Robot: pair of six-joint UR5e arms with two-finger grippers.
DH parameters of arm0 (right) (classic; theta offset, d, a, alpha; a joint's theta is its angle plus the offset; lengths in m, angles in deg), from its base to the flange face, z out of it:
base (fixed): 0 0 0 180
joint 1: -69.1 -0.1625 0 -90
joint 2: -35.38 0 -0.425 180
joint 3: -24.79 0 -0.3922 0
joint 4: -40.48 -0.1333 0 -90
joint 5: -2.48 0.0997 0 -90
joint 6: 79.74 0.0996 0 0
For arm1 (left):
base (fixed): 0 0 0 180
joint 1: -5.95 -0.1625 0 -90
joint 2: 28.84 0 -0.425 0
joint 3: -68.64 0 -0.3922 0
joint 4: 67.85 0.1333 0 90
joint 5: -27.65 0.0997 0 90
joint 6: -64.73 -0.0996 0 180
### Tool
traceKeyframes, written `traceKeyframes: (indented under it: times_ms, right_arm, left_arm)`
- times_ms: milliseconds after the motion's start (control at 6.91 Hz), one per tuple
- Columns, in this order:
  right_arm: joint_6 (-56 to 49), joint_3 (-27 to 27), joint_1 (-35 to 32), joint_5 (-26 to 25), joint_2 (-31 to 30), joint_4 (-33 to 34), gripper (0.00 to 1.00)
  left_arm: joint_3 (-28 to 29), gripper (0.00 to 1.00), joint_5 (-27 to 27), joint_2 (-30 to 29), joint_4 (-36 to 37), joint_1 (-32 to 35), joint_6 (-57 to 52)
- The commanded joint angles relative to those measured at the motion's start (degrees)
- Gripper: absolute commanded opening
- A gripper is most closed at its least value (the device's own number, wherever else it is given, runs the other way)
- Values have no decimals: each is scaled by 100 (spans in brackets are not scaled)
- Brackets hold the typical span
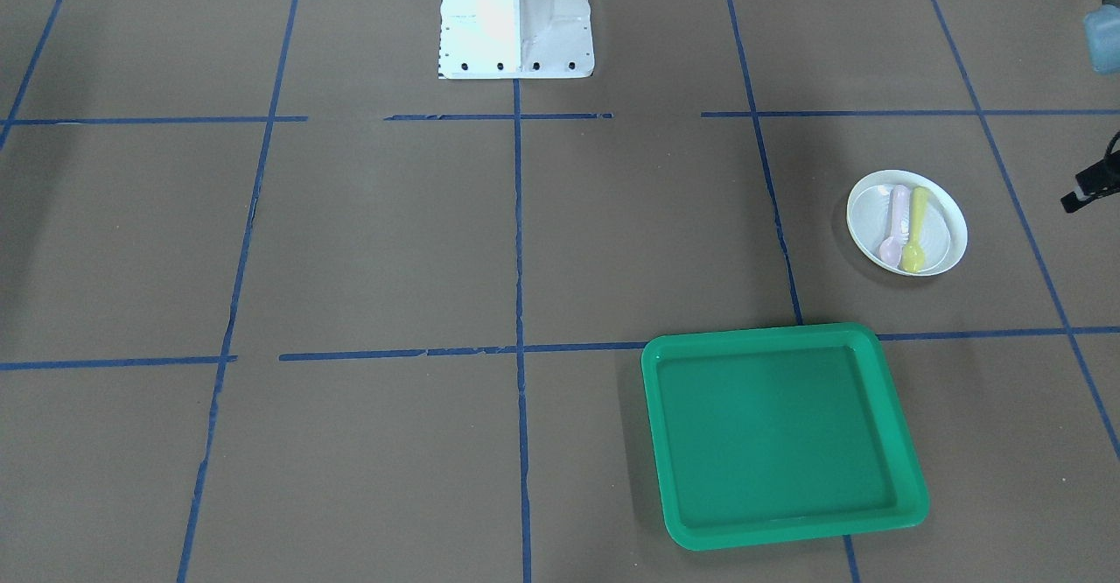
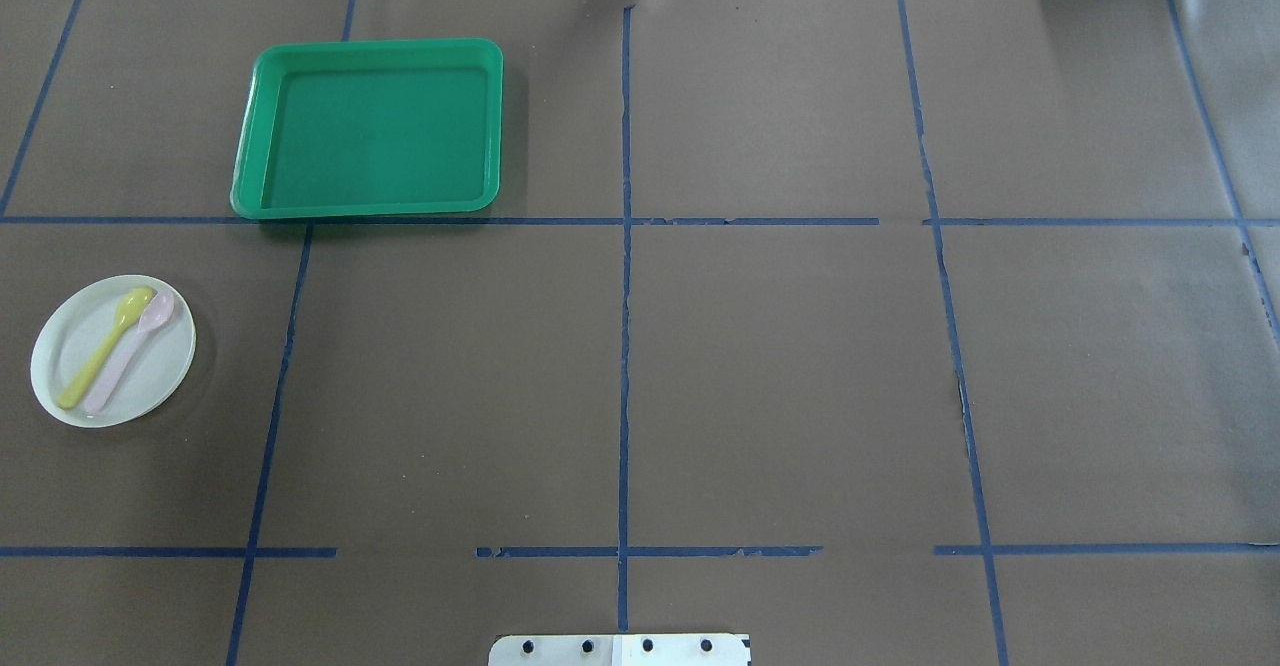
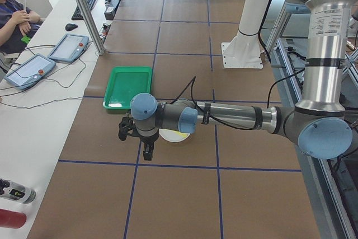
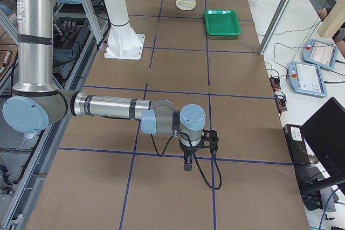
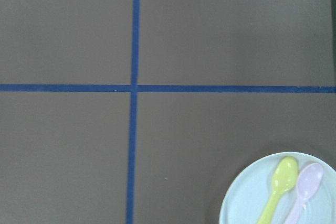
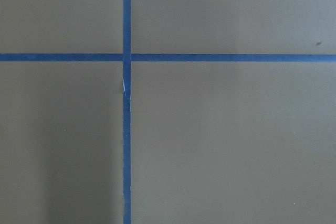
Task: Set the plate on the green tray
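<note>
**Loose spoons and a raised rim: what I'm watching**

The left end effector (image 3: 147,154) is hovering over the bench (image 2: 700,346) just beside the plate (image 2: 70,336), on its outer side. I'm unable to tell whether it is released or clenched, and the same goes for the right end effector (image 4: 187,164), which is hanging well apart toward the bench's other end. The plate is lying flat near the bench's left end, not yet on the green tray (image 2: 375,131).

I'm judging the main risk to be the yellow spoon (image 2: 100,354) and pink spoon (image 2: 125,358) lying loose in the plate — any tilt during a rim pinch is likely sending them sliding off. The shallow rim is offering little to bite on, so a slip is possible. Carrying low is risking a knock against the tray's raised rim.

Room is looking generous — bare bench is lying between plate and tray, and the tray's floor is showing nothing on it.
</note>
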Motion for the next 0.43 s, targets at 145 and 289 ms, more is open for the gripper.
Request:
traceKeyframes:
  times_ms: [145, 289]
  right_arm:
    - [0, 0, 0, 0, 0, 2, 100]
    - [0, 9, 0, 0, 0, 2, 100]
  left_arm:
    - [566, 100, 522, 185, -1662, -921, 1382]
    - [874, 100, 635, 185, -2083, -1070, 1426]
